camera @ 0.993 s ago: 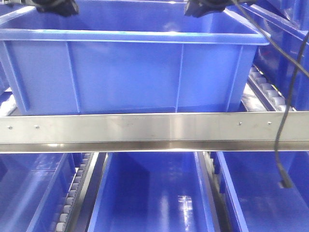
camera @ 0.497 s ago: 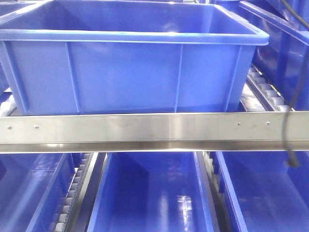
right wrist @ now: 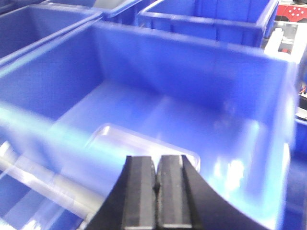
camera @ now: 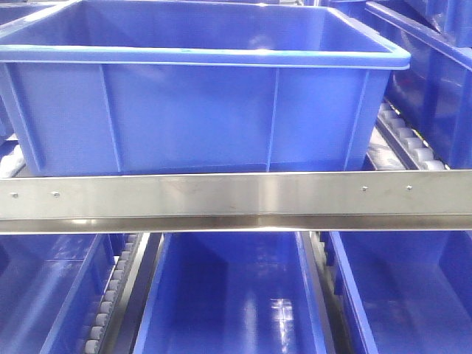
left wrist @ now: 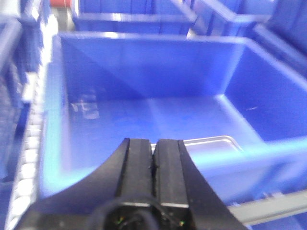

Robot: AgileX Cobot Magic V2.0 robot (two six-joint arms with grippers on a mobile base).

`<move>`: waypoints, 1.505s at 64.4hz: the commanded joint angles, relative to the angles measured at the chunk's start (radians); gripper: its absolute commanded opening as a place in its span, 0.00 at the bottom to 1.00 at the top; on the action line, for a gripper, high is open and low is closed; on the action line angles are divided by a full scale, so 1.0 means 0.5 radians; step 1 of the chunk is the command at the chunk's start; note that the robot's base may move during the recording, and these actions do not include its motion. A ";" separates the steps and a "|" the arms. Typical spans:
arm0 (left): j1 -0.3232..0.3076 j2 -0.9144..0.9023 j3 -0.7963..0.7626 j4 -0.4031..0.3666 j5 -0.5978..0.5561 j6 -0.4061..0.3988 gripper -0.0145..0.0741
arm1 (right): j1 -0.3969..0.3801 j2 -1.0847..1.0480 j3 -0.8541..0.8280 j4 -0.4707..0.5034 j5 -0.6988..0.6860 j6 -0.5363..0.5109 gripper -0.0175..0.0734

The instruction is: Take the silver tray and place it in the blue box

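Gleaming silver tray flat inside blue box

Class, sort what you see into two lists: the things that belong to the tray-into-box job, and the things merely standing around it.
Belongs to the job:
silver tray, lying inside the box
blue box
left gripper, shut
right gripper, shut

Just standing about:
narrow blue bins below
metal shelf rail
roller tracks

The blue box sits on the upper level behind a metal rail that runs across its front, with roller tracks beside it on the right. Inside it, the silver tray lies on the floor near the front wall. Below the rail, narrower bins stand side by side
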 commanded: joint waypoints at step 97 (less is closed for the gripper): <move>0.008 -1.133 0.597 0.002 -0.151 -0.011 0.05 | -0.515 -1.694 1.297 1.321 -0.145 -1.370 0.25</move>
